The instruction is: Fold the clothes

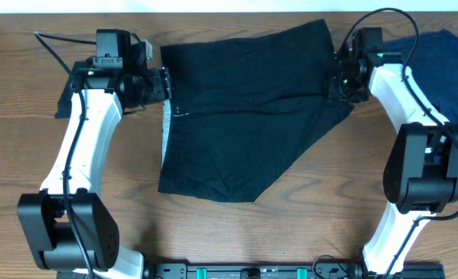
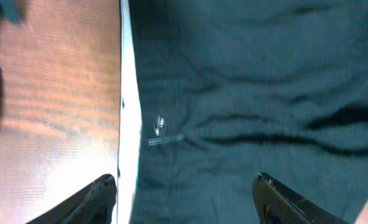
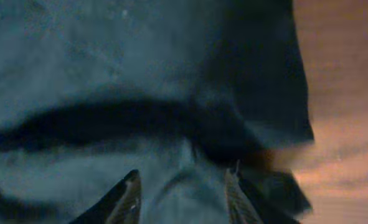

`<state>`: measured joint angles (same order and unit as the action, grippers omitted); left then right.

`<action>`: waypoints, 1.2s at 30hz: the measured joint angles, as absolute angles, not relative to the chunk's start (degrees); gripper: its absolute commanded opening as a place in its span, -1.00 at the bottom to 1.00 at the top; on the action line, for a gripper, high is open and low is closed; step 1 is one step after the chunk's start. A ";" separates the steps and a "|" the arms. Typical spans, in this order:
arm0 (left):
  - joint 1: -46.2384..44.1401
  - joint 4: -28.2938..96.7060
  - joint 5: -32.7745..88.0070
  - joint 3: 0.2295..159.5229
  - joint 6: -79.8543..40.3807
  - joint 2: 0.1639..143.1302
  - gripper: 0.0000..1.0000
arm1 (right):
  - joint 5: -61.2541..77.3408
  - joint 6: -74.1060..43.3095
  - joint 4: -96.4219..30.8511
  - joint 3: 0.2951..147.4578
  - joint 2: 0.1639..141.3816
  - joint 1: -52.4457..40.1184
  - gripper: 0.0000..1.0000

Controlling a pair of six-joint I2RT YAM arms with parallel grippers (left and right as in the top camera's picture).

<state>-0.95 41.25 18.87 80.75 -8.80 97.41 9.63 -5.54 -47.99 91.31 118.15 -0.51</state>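
Observation:
The large black garment (image 1: 244, 116) of the clothes lies folded in the middle of the table, its pale grey-white strip (image 1: 165, 128) along the left edge. My left gripper (image 1: 167, 84) is at its upper left corner. In the left wrist view the left gripper (image 2: 187, 186) is open, its fingers (image 2: 99, 196) astride the strip (image 2: 127, 124) and black cloth (image 2: 246, 93), holding nothing. My right gripper (image 1: 339, 77) sits at the garment's right edge. In the right wrist view the right gripper (image 3: 184, 183) is open, with a loose ridge of cloth (image 3: 184, 143) between the jaws.
A navy blue garment (image 1: 445, 62) lies at the table's far right, behind the right arm (image 1: 414, 139). A small dark piece of cloth (image 1: 62, 108) shows left of the left arm (image 1: 81, 147). Bare wooden table (image 1: 236, 232) runs along the front.

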 measured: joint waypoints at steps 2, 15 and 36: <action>-1.43 42.15 18.87 80.40 -8.82 98.06 0.44 | 10.02 -5.17 -53.04 93.95 118.15 -0.12 -0.06; -5.26 35.70 18.90 78.06 -8.84 107.74 0.43 | 17.50 -4.82 -69.82 92.73 118.15 8.29 -0.07; -5.26 32.75 18.85 77.56 -8.80 111.55 0.41 | 36.38 -10.50 -41.21 69.54 116.51 1.43 -0.94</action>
<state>-5.26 32.75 18.85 77.56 -8.80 111.55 36.38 -10.50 -41.21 69.54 116.51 1.43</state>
